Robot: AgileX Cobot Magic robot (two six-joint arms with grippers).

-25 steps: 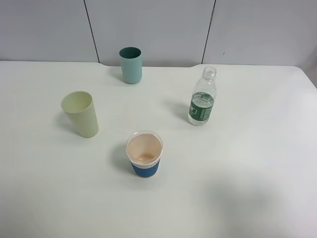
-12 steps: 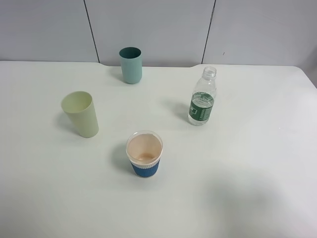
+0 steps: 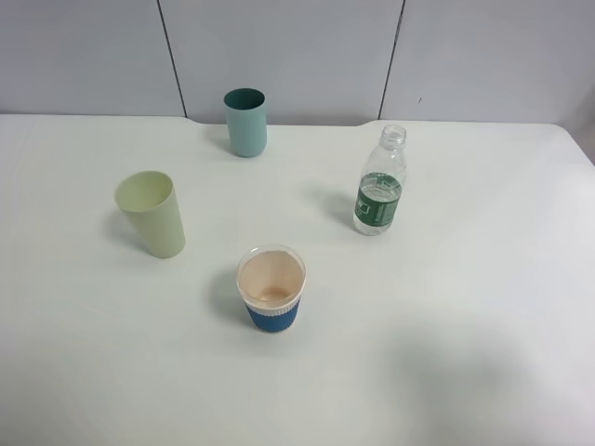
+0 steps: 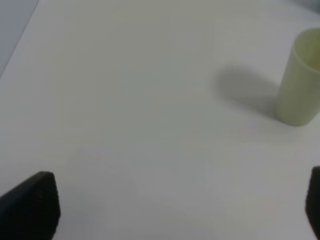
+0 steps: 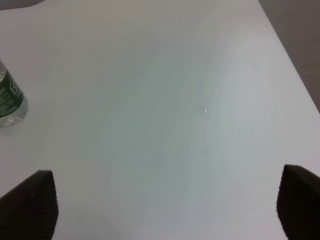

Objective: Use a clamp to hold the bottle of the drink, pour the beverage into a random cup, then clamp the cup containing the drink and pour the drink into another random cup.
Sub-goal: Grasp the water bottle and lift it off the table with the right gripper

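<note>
Hovering over the surface, your left claw gapes empty near the pale cup; your right claw gapes empty too, with the bottle standing upright nearby, right of the blue cup.

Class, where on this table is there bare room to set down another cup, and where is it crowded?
Bare: the wide stretch right of the bottle to the table edge, and the front strip before the paper cup. Tightest: between pale green tumbler and paper cup.
</note>
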